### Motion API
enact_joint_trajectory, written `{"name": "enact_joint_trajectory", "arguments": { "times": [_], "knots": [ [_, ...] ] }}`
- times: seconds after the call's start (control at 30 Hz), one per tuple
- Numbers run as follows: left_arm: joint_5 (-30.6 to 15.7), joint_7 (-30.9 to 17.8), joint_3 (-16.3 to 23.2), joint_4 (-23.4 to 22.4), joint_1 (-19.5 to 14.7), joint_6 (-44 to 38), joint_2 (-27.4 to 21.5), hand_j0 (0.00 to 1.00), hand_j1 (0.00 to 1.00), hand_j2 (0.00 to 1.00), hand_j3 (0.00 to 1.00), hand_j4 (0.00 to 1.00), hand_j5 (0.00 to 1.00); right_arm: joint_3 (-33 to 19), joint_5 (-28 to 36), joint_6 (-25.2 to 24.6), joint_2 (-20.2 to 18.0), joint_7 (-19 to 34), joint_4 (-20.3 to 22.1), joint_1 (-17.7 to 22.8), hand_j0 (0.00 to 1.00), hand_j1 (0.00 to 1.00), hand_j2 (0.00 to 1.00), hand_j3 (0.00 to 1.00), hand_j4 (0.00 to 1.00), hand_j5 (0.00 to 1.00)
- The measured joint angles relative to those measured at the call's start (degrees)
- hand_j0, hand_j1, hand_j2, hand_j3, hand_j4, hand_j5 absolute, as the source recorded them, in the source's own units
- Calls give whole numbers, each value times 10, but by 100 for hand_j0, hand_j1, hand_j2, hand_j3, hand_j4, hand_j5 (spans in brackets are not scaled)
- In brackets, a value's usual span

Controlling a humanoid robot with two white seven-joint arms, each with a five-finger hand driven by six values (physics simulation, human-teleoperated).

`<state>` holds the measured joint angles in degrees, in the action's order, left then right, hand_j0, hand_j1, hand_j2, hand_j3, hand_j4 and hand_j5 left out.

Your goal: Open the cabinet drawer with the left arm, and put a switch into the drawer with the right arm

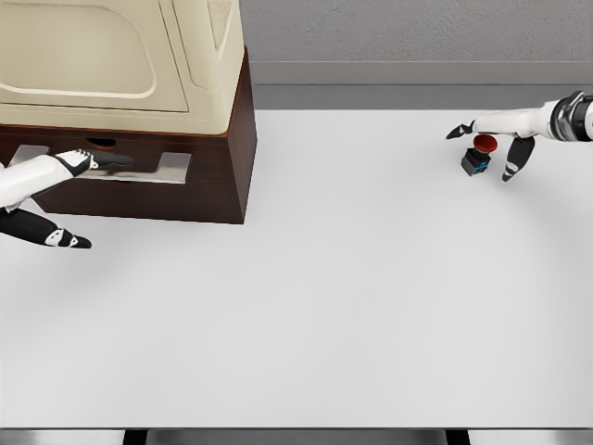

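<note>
Spreading wide and white across the scene, worktop [324,297], backed by a grey wall at the far edge. Sitting at the far left, cabinet [139,102], cream above, dark wood below, with the drawer [139,181] apparently closed. Reaching toward the metal handle [171,167], left hand [69,199], one finger lying on the handle bar, another pointing low and apart; not yet wrapping it, holding nothing. Hovering at the far right, right hand [491,144], fingers spread either side of the switch [477,156], bracketing rather than pinching it, likely lining up a grasp. Resting on the worktop near the right edge, switch, red cap up. Lying bare between switch and cabinet, plenty of room for carrying across.
</note>
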<state>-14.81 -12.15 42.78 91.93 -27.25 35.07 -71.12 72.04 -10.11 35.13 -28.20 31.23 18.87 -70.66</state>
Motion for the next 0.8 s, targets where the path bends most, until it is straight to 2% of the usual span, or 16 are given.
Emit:
{"name": "enact_joint_trajectory", "arguments": {
  "times": [0.13, 0.3, 0.43, 0.47, 0.8],
  "knots": [
    [0, -1, 1, -6, 0, 0, 1, 100, 100, 100, 100, 100, 100, 0, -1, 0, 0, 3, -1, 0, 78, 78, 78, 78, 78, 78],
    [-1, -1, 1, -22, 0, 0, 9, 100, 100, 100, 100, 100, 100, -2, 0, -1, 0, 8, 0, 2, 65, 65, 65, 65, 65, 65],
    [-2, -4, 2, -31, 0, 0, 15, 100, 100, 100, 100, 100, 100, -6, 2, -4, -1, 16, 2, 2, 60, 60, 60, 60, 60, 60],
    [-2, -6, 2, -32, 1, 0, 16, 100, 100, 100, 100, 100, 100, -6, 2, -4, -1, 17, 2, 2, 55, 55, 55, 55, 55, 55],
    [-24, -32, 1, -33, 5, -1, 12, 100, 100, 100, 100, 100, 100, -7, 1, -2, -2, 29, 8, 2, 47, 47, 47, 47, 47, 47]
  ]
}}
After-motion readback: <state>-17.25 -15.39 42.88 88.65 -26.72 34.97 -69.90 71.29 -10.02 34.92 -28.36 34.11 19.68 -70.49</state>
